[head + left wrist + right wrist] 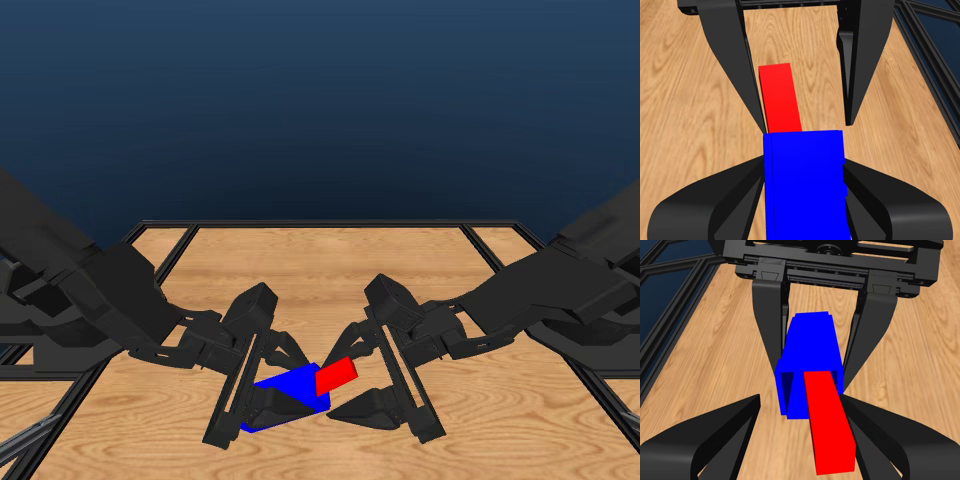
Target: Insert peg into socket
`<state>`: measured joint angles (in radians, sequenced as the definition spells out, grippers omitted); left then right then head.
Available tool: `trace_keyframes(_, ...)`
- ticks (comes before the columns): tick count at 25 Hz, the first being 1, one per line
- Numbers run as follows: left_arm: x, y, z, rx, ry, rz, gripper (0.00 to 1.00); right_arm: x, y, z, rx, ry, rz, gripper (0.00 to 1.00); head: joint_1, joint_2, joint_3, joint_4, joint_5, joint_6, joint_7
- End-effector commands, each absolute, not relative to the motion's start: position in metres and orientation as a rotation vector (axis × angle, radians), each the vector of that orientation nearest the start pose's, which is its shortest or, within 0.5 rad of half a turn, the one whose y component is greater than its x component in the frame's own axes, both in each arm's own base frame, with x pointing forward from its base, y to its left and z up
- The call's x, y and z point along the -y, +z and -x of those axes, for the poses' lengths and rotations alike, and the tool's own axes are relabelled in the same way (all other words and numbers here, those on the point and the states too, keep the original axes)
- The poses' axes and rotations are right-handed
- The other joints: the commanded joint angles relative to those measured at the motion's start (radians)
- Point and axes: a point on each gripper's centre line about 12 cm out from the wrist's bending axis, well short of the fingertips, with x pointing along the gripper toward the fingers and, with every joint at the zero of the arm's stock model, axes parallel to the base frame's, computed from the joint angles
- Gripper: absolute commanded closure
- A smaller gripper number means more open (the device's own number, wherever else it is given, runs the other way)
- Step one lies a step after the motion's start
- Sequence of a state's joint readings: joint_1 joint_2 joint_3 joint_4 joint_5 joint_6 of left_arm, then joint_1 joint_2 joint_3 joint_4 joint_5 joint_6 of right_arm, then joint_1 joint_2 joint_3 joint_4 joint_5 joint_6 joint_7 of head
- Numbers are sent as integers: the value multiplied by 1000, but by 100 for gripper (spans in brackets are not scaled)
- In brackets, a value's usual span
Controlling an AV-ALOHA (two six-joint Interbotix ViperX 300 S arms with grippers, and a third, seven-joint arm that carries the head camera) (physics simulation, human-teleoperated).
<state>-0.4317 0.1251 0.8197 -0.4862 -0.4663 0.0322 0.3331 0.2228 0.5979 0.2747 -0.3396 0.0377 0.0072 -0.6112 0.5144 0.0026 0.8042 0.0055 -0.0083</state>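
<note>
**Peg tip at the socket mouth, both above the table**

Red peg (827,422): thin, stiff, plain bar, likely light and smooth-sided, so prone to pivot if pinched near one end; not gripped by the right gripper (385,385), jaws open around its rear. Front end entering the open mouth of the blue socket (810,365), hard toward one side of the opening, not centred. Socket: rigid hollow block, wider than the peg, clamped across its flanks by the left gripper (262,400), jaws closed on it. Both pieces lifted off the wooden table (330,260), near its middle. Ample clearance inside the opening, but a risk of jamming on the wall. Plenty of open board all around; dark frame rails (330,224) well apart
</note>
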Motion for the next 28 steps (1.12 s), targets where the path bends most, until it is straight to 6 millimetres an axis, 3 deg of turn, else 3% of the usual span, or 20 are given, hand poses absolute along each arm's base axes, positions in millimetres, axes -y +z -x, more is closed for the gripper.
trace_keyframes(1,130,143,-364,-414,-98,260,100,-118,140,-400,-528,127,-269,0,-2,-14,-9,0,-10,-1,3)
trace_keyframes(3,130,135,-362,-446,-101,247,100,-114,134,-385,-560,112,-296,0,-6,-13,-10,-1,-11,-1,5)
trace_keyframes(4,128,129,-360,-458,-94,247,100,-111,121,-376,-604,101,-296,0,-7,-13,-10,-2,-11,-1,7)
trace_keyframes(5,130,133,-362,-452,-99,249,100,-108,126,-373,-582,92,-317,0,-9,-11,-11,-2,-13,-1,9)
trace_keyframes(11,129,127,-367,-519,-103,279,100,-95,112,-353,-610,49,-355,0,-27,6,-17,-5,-10,4,33)
trace_keyframes(12,128,128,-369,-523,-101,292,100,-96,115,-352,-601,58,-342,100,-30,9,-19,-6,-9,6,35)
trace_keyframes(16,125,123,-370,-600,-103,310,100,-101,136,-362,-546,97,-310,100,-40,22,-24,-8,-10,10,41)
trace_keyframes(19,122,124,-371,-650,-111,312,100,-101,135,-364,-555,101,-287,100,-44,31,-29,-8,-14,12,45)
trace_keyframes(20,120,116,-368,-699,-107,305,100,-105,145,-368,-526,118,-279,100,-45,34,-31,-8,-14,13,47)
trace_keyframes(24,119,128,-373,-723,-118,319,100,-106,150,-371,-517,126,-266,100,-47,43,-37,-8,-17,15,44)
trace_keyframes(28,117,135,-378,-752,-121,312,100,-108,139,-385,-514,118,-266,100,-46,51,-41,-7,-18,15,46)
